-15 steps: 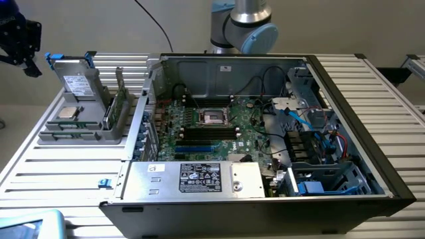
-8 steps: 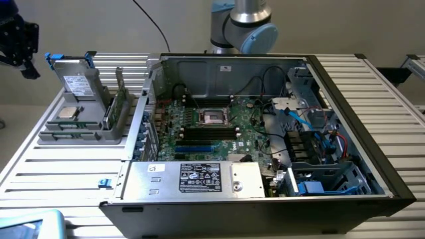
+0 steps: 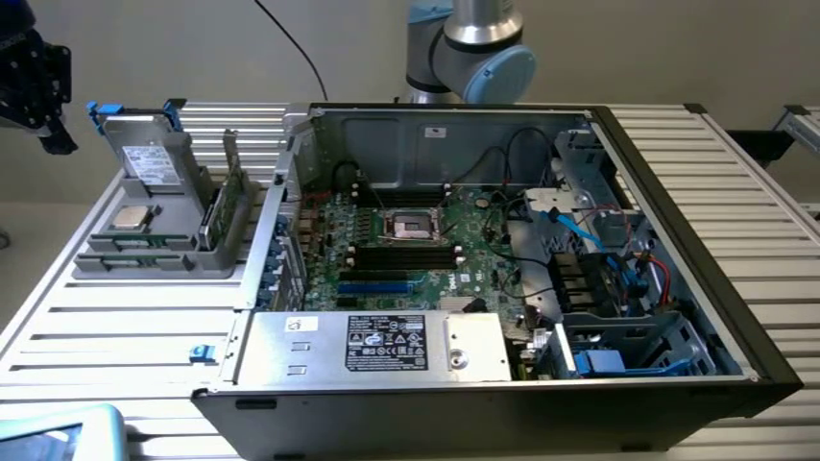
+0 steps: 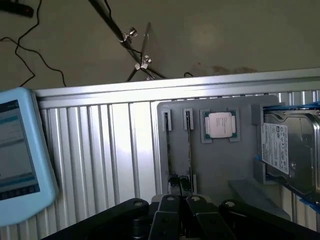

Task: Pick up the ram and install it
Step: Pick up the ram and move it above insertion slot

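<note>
My hand [image 4: 181, 206] is clenched, fingers drawn together, and it hangs above the table [image 4: 100, 150] — a top of pale ribbed aluminium slats laid side by side, with a soft glare across them. Below my hand and just ahead of it sits a grey tray [image 4: 220, 170]. The ram [image 4: 189, 145] stands on edge in one of the tray's narrow slots, not in my grip, and a second stick [image 4: 169, 145] stands in the slot just beside it. Farther along the tray from my fingers a square silver processor [image 4: 220, 125] lies flat in its recess, and next to that a hard drive [image 4: 290, 150] sits in a blue-edged bracket.

Past the tray, on the side away from my hand, an open computer case [image 3: 692, 240] rests on the same table with its green motherboard [image 3: 436, 250] facing up — black memory slots [image 3: 403, 255] near the middle, a silver power supply [image 3: 372, 344] along one edge. A light-blue tablet [image 4: 15, 160] with a lit screen lies off to one side of my hand. Beyond the table's rim the floor [image 4: 225, 40] is a dull olive-beige, crossed by black cables [image 4: 30, 55] and the legs of a tripod [image 4: 135, 45].
</note>
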Robot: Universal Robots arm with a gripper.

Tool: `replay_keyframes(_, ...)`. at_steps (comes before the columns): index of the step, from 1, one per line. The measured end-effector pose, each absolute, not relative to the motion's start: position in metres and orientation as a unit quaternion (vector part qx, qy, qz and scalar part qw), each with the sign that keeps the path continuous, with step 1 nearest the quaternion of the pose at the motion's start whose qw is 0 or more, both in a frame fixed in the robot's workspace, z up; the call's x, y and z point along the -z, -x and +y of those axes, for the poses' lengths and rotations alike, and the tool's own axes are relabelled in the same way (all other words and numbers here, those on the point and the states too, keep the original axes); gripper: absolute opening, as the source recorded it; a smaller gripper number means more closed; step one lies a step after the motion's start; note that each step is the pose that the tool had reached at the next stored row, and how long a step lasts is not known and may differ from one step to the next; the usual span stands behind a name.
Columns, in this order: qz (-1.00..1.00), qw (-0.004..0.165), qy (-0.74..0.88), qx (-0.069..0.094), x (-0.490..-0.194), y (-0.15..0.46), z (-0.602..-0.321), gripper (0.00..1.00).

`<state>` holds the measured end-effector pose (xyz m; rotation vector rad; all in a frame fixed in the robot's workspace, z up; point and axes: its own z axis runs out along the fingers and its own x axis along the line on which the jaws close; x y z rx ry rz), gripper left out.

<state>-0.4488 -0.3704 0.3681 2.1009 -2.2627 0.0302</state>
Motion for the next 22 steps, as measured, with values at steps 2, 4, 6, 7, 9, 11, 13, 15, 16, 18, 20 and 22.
replay_keyframes(2,-0.732,0.027,-0.680,-0.010,-0.368,0.449,-0.370,0.11)
replay_keyframes(4,-0.732,0.027,-0.680,-0.010,-0.368,0.449,-0.370,0.11)
replay_keyframes(6,-0.732,0.027,-0.681,-0.010,-0.368,0.449,-0.370,0.12)
replay_keyframes(7,-0.732,0.027,-0.681,-0.010,-0.368,0.449,-0.370,0.18)
replay_keyframes(9,-0.732,0.027,-0.681,-0.010,-0.368,0.449,-0.370,0.25)
replay_keyframes(11,-0.732,0.027,-0.681,-0.010,-0.368,0.449,-0.370,0.31)
replay_keyframes(13,-0.732,0.027,-0.681,-0.010,-0.368,0.449,-0.371,0.42)
replay_keyframes(15,-0.732,0.027,-0.681,-0.010,-0.367,0.449,-0.371,0.49)
replay_keyframes(16,-0.731,0.027,-0.682,-0.010,-0.366,0.449,-0.371,0.49)
replay_keyframes(18,-0.730,0.027,-0.683,-0.010,-0.363,0.444,-0.371,0.49)
replay_keyframes(20,-0.729,0.027,-0.684,-0.010,-0.359,0.440,-0.371,0.49)
replay_keyframes(22,-0.729,0.027,-0.684,-0.010,-0.355,0.439,-0.371,0.49)
